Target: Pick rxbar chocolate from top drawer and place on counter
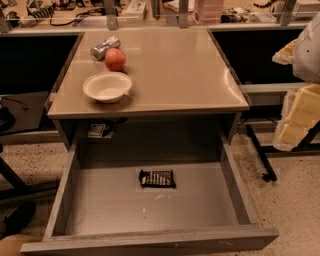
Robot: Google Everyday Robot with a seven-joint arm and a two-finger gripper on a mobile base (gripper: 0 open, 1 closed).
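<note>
The rxbar chocolate [157, 178], a small black wrapper with pale stripes, lies flat on the floor of the open top drawer [150, 205], near its back middle. The drawer is pulled out below the tan counter [170, 75]. My gripper [299, 117] hangs with the pale arm at the right edge of the view. It is beside the counter, outside the drawer and well away from the bar. Nothing shows in it.
A white bowl [107, 87], a red apple [115, 59] and a silver can [104, 48] lie on the counter's left side. A cluttered bench [150, 12] runs behind. A black stand leg [260, 150] is on the speckled floor at the right.
</note>
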